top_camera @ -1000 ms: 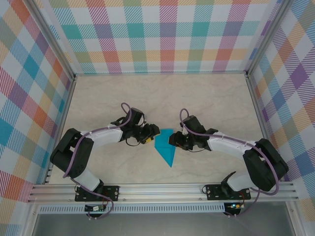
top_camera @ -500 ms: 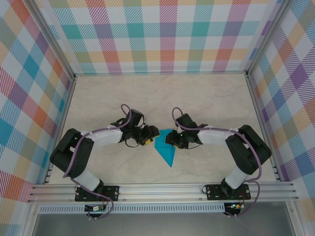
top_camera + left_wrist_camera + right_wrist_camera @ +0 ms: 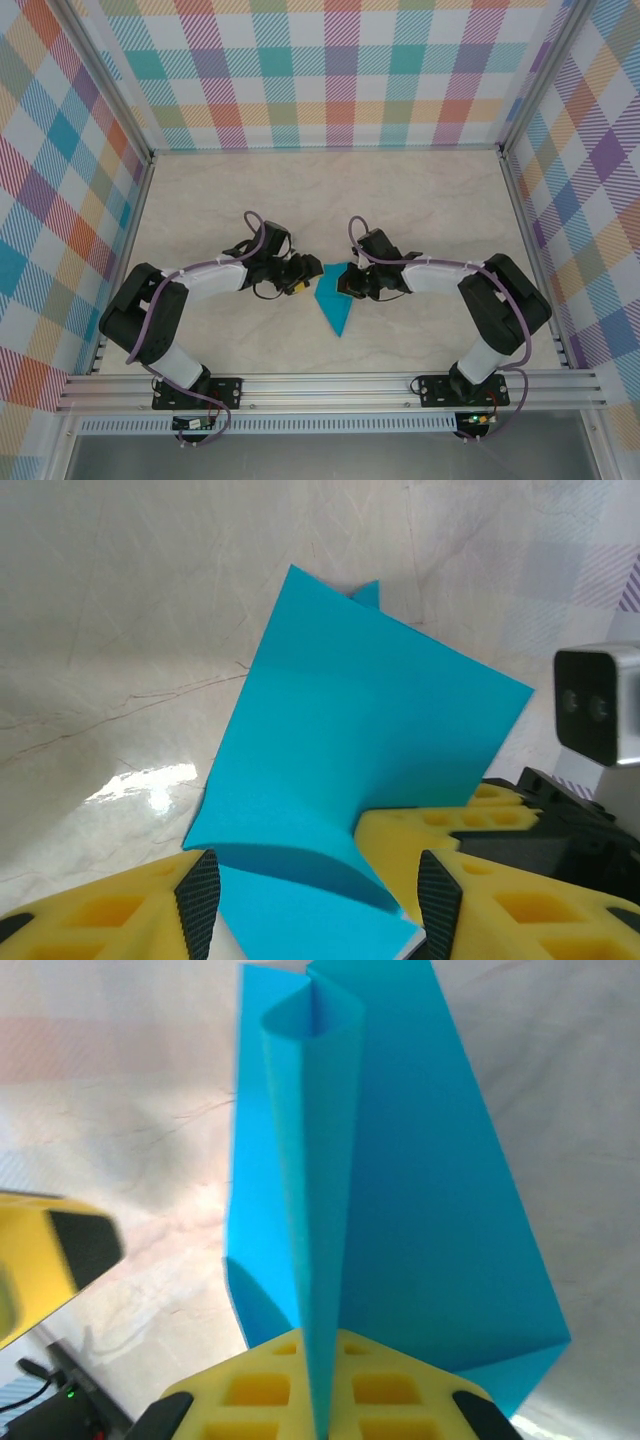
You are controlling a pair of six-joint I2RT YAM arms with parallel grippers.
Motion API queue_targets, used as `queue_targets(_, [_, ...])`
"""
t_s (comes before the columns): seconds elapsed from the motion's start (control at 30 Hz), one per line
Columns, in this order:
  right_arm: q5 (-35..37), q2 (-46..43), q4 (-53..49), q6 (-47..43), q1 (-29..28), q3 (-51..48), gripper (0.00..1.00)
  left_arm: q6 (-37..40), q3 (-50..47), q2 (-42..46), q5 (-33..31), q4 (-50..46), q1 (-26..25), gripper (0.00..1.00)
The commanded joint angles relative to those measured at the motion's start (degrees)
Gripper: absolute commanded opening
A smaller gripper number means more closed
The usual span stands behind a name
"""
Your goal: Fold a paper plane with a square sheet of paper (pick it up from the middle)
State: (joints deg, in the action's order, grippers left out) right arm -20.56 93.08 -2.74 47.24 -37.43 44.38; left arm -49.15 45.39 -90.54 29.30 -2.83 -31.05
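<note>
The square sheet of paper (image 3: pixel 333 300) is teal and folded to a pointed shape, its tip toward the near edge, lying mid-table between both arms. My right gripper (image 3: pixel 347 284) is at its right edge, shut on a raised fold of the paper (image 3: pixel 440 1210); the fold stands upright between the yellow fingers of the right gripper (image 3: pixel 320 1360). My left gripper (image 3: pixel 308 272) is at the sheet's left edge. In the left wrist view the left gripper (image 3: pixel 315 905) is open, its pads held above and beside the paper (image 3: pixel 350 710) without pinching it.
Light marbled table (image 3: pixel 220 200) enclosed by plaid walls (image 3: pixel 330 70) at the back and sides. An aluminium rail (image 3: pixel 330 385) with both arm bases runs along the near edge. The right wrist camera (image 3: pixel 598 705) sits close to my left fingers.
My right arm reached left to the paper and its gripper shut on the raised fold. The paper's tip shifted slightly left. The left gripper stayed open in place.
</note>
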Motion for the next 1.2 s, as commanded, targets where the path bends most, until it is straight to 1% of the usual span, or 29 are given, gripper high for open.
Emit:
queue_targets(0.0, [-5.1,-3.8,4.0,-1.5,0.9,-0.6,0.06,1.9,-0.7,1.4,3.0,0.2,2.6,0.57])
queue_targets(0.2, [-8.5,-8.3,5.6,-2.3,2.0,-1.4,0.05,2.1,-2.3,0.3,9.6,4.8,5.3,0.58])
queue_targets(0.27, [-9.8,-9.1,5.7,-2.5,2.3,-1.5,0.05,1.1,-3.3,-0.2,12.2,8.3,6.1,0.58])
queue_targets(0.33, [-10.7,-9.5,6.1,-2.6,2.5,-1.7,0.06,-0.8,-4.7,-1.0,16.0,13.9,6.8,0.58])
queue_targets(0.43, [-11.8,-9.6,6.6,-2.6,2.9,-1.8,0.06,-1.8,-5.7,-1.4,19.6,18.6,7.3,0.55])
queue_targets(0.6, [-13.4,-9.3,7.5,-2.4,3.0,-1.6,0.07,0.0,-5.7,-1.1,23.4,19.7,7.6,0.5])
queue_targets(0.87, [-13.5,-7.3,5.8,-3.7,3.0,-0.5,0.07,0.1,-6.5,0.3,24.0,20.4,8.5,0.35])
queue_targets(0.97, [-12.5,-5.9,4.1,-4.4,3.0,0.4,0.09,0.7,-6.6,0.7,22.8,19.0,8.5,0.26])
queue_targets(1.03, [-12.1,-4.6,3.2,-4.6,3.0,1.2,0.1,0.4,-7.0,0.5,21.7,18.8,8.6,0.18])
queue_targets(1.17, [-12.2,-1.6,3.1,-4.4,3.0,2.2,0.11,-0.1,-7.3,-0.2,20.3,18.8,8.5,0.14])
